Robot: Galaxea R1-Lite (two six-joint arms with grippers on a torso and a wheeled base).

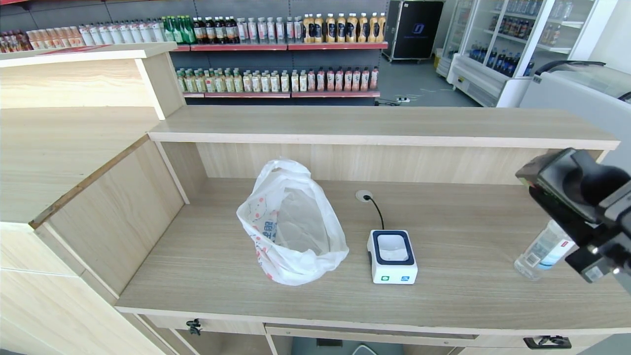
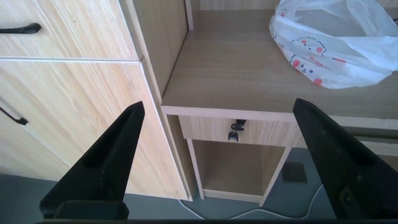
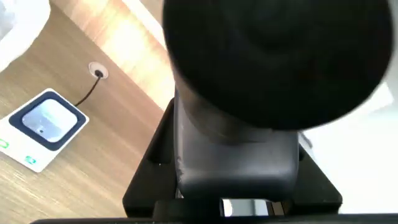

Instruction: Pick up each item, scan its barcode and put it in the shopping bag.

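Observation:
A white plastic shopping bag [image 1: 291, 224] stands open on the wooden counter [image 1: 463, 286], and its side shows in the left wrist view [image 2: 336, 46]. Right of it lies the white barcode scanner [image 1: 392, 255], window up, also seen from the right wrist [image 3: 42, 127]. A clear bottle [image 1: 540, 252] with a white label stands upright at the counter's right end, its upper part hidden behind my right gripper [image 1: 589, 256], which holds a dark item. My left gripper [image 2: 214, 168] hangs open and empty in front of the counter's front left corner.
A raised shelf [image 1: 374, 125] runs along the back of the counter and a side panel [image 1: 123, 207] closes its left. The scanner's cable [image 1: 377, 212] goes into a hole in the counter. Drawers with black handles [image 2: 18, 28] sit under and beside the counter.

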